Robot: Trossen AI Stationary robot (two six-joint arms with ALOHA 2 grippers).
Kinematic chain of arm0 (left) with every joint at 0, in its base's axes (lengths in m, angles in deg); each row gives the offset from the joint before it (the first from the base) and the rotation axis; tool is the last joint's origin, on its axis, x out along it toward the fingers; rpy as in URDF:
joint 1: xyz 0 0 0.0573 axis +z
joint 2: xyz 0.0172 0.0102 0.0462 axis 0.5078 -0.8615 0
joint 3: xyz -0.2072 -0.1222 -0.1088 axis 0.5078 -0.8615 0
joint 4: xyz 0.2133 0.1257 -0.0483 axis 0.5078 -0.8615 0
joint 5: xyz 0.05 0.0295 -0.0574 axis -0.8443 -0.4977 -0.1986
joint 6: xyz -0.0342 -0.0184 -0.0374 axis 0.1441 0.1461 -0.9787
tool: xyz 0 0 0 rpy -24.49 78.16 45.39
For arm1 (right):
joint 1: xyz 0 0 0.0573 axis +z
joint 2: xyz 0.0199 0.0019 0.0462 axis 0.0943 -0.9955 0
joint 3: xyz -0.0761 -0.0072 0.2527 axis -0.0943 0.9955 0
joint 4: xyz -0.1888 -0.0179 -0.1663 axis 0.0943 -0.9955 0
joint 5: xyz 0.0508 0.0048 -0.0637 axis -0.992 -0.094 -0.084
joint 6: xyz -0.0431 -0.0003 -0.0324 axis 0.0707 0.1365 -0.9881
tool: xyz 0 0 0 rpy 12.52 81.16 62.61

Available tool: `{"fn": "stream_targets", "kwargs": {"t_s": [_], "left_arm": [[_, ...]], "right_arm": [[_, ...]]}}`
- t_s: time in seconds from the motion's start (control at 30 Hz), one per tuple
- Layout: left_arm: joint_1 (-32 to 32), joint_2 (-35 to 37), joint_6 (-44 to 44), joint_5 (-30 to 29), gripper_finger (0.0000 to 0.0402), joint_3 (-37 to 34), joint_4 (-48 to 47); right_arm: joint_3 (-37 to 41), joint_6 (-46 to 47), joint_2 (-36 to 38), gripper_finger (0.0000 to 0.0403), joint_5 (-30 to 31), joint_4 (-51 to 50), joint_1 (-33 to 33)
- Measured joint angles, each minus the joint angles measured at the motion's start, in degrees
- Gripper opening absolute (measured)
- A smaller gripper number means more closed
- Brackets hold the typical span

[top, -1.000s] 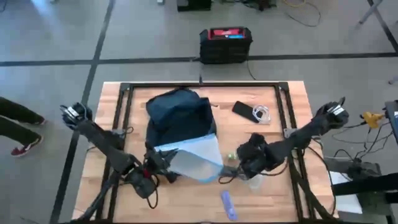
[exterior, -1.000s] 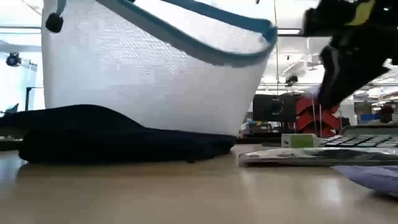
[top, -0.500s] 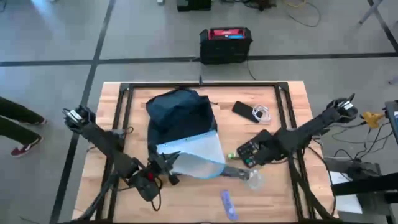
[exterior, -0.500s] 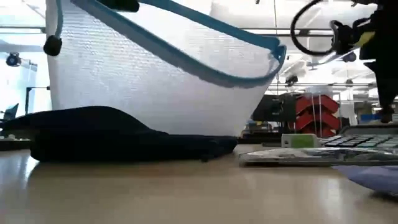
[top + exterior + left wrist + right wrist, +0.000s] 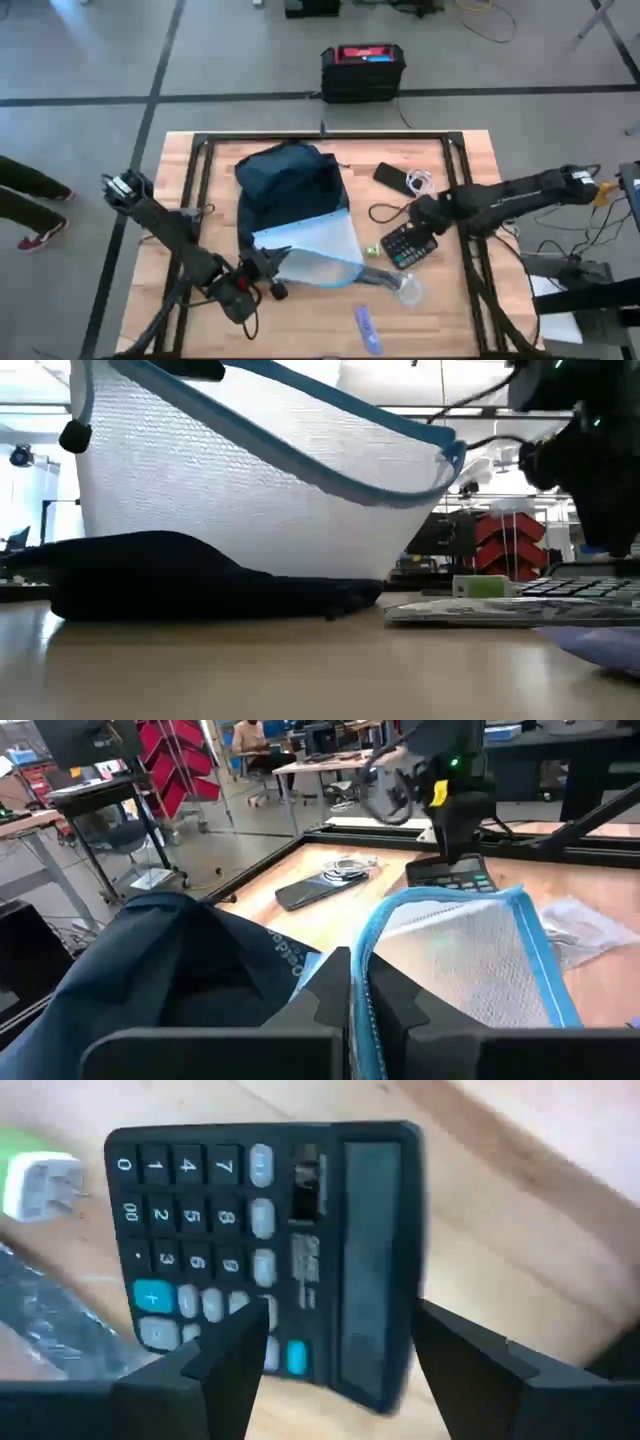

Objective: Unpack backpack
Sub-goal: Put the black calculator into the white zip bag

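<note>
My left gripper (image 5: 268, 272) hung well above the table's near edge, jaws clamped on the blue-trimmed mesh flap (image 5: 318, 252) of the backpack (image 5: 288, 185), which lay mid-table. My right gripper (image 5: 425, 217) hung just above the calculator (image 5: 270, 1250), jaws apart and holding nothing, as far as I could judge.

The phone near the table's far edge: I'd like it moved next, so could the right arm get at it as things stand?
Probably yes. The right gripper, open and empty above the calculator, hangs just beside the phone; only a small white cable lies next to it.
</note>
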Motion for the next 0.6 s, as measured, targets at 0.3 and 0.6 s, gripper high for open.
{"fn": "stream_targets", "kwargs": {"t_s": [0.3,0.6], "left_arm": [[-0.1,0.0,0.0,1.1,0.0,0.0,-0.3],[0.0,0.0,-0.1,1.3,0.0,0.0,0.1]], "right_arm": [[3.5,-8.2,-0.3,0.0204,-3.6,3.4,-8.8],[1.1,-12.1,1.7,0.0219,-2.7,1.3,-8.9]]}}
